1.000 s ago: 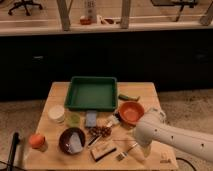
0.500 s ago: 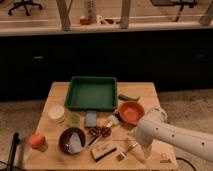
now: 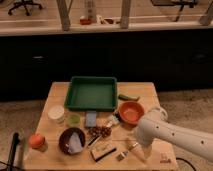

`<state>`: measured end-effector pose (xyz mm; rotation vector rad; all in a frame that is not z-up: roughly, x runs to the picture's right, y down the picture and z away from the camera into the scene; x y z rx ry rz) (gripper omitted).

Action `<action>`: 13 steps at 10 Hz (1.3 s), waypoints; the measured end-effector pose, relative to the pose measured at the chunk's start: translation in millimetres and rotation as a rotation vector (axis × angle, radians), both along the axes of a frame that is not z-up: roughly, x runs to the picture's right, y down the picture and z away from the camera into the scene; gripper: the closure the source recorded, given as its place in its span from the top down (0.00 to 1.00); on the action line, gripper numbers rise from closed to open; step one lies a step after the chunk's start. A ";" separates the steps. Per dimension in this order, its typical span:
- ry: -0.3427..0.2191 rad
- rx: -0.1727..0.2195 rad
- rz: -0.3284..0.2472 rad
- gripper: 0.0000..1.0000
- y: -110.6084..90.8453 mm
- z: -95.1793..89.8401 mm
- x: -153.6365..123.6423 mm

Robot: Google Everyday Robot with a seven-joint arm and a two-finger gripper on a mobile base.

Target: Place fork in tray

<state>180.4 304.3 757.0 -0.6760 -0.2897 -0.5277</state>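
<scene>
The green tray (image 3: 92, 93) stands at the back middle of the wooden table (image 3: 50, 102); only its green floor shows inside. My gripper (image 3: 134, 146) is at the end of the white arm (image 3: 167, 134), low over the table's front right, below the orange bowl (image 3: 131, 112). A slim pale piece (image 3: 122, 155) lies on the wood just left of the gripper's tip. It may be the fork. The gripper is well in front of and to the right of the tray.
A blue-grey pad (image 3: 91, 119) lies in front of the tray. A pale-headed utensil (image 3: 112, 121), brown snacks (image 3: 100, 131), a dark bowl (image 3: 72, 140), a white cup (image 3: 56, 113), a small green cup (image 3: 74, 120), an orange fruit (image 3: 36, 141) and a wrapped bar (image 3: 103, 151) crowd the front.
</scene>
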 end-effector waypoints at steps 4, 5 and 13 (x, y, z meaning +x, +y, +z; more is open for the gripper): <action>-0.024 -0.015 -0.013 0.80 10.2 10.3 -10.0; -0.036 -0.020 -0.009 0.80 14.6 13.4 -10.9; -0.067 -0.029 0.000 0.31 24.4 13.6 -14.2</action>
